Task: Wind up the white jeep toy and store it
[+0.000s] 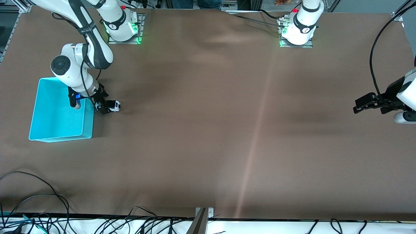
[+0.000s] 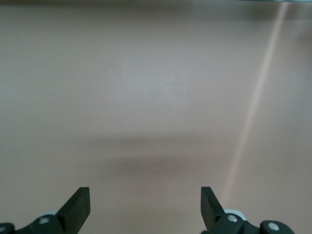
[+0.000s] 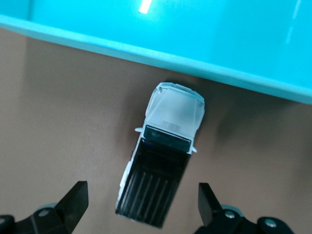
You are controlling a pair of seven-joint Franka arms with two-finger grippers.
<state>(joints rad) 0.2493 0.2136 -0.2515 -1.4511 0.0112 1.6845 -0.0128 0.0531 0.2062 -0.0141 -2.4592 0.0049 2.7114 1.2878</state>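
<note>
Right gripper point(image 1: 105, 107), front view: it sits low over the table point(image 1: 208, 130), just beside the turquoise bin point(image 1: 58, 112) on the wall facing the table's middle. Its fingers are spread, and the white jeep toy point(image 1: 113, 106) stands on the table at the fingertips, not pinched. Left gripper point(image 1: 362, 105) waits with fingers apart at the left arm's end of the table, well away from the jeep.

Left wrist view: both fingertips point(image 2: 78, 207) stand spread over bare brown table point(image 2: 156, 97).

Right wrist view: the jeep point(image 3: 163, 151) lies between the spread fingertips point(image 3: 75, 200), touching neither, its white hood pointing at the bin wall point(image 3: 146, 53) just ahead.
</note>
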